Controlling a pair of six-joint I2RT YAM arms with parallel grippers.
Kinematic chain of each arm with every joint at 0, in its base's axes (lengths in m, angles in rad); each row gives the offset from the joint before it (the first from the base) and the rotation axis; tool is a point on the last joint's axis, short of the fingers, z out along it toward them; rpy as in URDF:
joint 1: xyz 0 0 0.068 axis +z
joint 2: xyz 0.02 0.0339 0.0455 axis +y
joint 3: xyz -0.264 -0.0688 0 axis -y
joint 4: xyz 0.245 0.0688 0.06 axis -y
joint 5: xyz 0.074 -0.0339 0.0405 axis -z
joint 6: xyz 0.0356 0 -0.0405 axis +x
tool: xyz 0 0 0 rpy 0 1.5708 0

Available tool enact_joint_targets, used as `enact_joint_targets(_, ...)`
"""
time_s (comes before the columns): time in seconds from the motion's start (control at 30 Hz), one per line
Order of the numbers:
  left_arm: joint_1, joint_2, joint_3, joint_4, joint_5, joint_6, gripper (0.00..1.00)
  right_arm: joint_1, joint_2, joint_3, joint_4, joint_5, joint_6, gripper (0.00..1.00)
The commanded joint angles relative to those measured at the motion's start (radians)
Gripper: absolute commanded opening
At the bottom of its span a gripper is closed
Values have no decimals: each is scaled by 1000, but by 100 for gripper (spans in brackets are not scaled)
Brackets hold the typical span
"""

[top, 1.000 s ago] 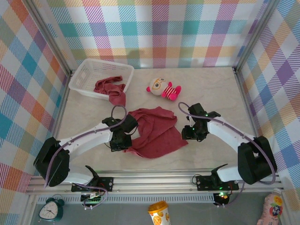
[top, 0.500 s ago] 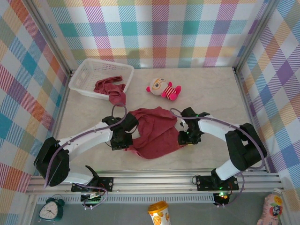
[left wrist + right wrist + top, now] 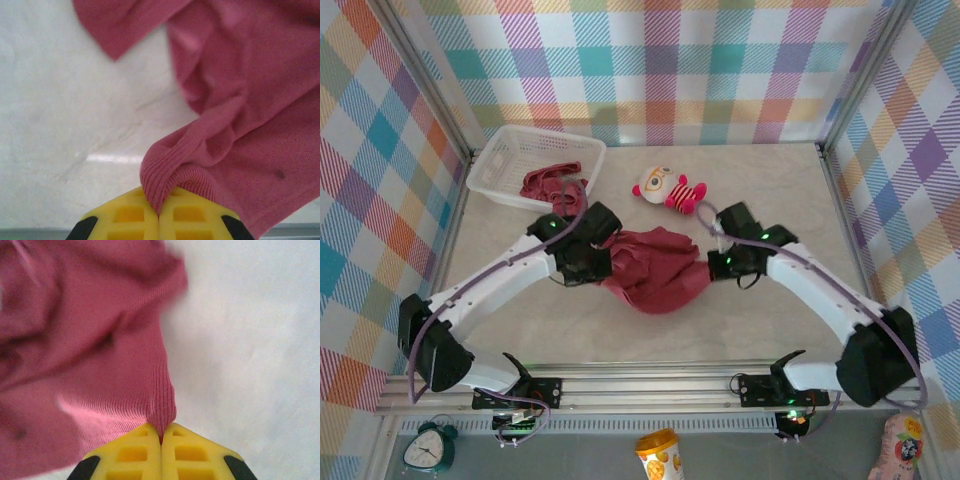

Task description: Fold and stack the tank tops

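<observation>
From above: maroon tank top bunched mid-tabletop, pinched at its left edge by left pincer and at its right edge by right pincer. Second tank top heaped in the basket (far-left corner). Left wrist: yellow fingers shut tight on a ribbed hem fold. Right wrist: likewise closed on ribbed hem, pale tabletop alongside.

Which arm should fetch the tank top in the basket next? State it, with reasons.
Left, probably. The left gripper, though shut on the bunched tank top, sits just beside the basket; the right gripper is farther, also clamped.
</observation>
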Motion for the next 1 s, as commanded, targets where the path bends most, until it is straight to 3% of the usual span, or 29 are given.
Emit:
enact_joint_targets(0.0,9,-19,180,-149,-101,66,0,-40,-51,181,2,58,-113,0)
enact_joint_targets(0.3,32,99,742,-320,-314,191,0,-81,60,677,118,116,-373,0)
enact_joint_targets(0.43,61,95,797,-331,-395,226,0,-81,116,790,160,90,-396,0)
enact_joint_targets(0.67,106,52,883,-290,-564,359,0,-79,195,909,255,-70,-367,0)
enact_joint_targets(0.97,248,44,973,-167,-586,535,0,-57,440,1239,301,-262,-253,0)
